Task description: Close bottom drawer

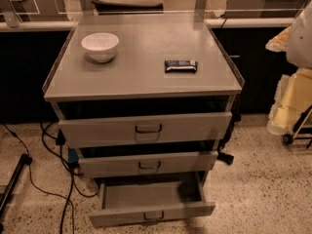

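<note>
Grey metal bottom drawer point(152, 201), lowest of three under the desk point(141, 77). It stands pulled out farthest, its short front panel toward you, with a small dark handle point(154, 216) at centre. The middle drawer point(148, 164) and top drawer point(146, 129) above it also stand partly out, each less than the one below.

End effector: partly in view at the right edge. It stands to the right of the desk. You cannot tell its state, nor how high it is relative to the desk top. Check that before you move.

Step in hand, by my reading: nothing is closed yet, and the whole push is left to do.
- Bring the end effector low at the desk's front.
- Set it against the front panel close to the handle and press straight in toward the desk body. No grasp should be needed.
- An off-centre push would likely skew the drawer in its runners.
- Stay under the middle drawer's front. Come in too high and you shove the wrong one.

Around the desk:
- A white bowl point(100, 46) sits at the left rear of the desk top and a dark wrapped bar point(181, 66) toward its right. A hard slam might jolt both.
- Black cables point(53, 150) lie on the floor left of the desk, near the drawer's left corner. Keep the base off them.
- The pale yellow shape right of the desk is your own gripper.
</note>
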`<state>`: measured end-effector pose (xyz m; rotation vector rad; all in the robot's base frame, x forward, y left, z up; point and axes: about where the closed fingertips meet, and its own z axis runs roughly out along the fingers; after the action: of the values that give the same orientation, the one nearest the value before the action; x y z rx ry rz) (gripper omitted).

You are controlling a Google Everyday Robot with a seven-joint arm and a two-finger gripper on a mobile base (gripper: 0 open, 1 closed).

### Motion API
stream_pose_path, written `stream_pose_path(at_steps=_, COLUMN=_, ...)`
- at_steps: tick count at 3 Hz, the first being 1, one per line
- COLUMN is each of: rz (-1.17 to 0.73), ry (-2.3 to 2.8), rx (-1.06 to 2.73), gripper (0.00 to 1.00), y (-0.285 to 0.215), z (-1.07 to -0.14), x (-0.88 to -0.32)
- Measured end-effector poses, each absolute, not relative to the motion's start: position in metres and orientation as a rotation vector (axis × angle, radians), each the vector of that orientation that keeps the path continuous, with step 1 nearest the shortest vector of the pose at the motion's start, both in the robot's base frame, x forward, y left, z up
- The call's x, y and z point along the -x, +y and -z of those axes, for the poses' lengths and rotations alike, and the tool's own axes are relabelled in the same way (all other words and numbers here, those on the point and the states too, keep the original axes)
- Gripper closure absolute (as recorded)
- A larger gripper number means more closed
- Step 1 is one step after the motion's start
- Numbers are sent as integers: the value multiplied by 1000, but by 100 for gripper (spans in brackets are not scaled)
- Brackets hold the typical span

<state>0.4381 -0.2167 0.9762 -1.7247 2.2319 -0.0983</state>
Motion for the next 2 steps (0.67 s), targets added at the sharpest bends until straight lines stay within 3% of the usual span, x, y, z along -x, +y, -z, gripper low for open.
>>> stream_pose_path(at_steps=1, rz=98, ry=2232, rx=1725, gripper=0, y=-217, z=-976, x=-438)
stream_pose_path(at_steps=2, rz=98, ry=2232, rx=1725, gripper=18, y=-217, z=-976, x=-438)
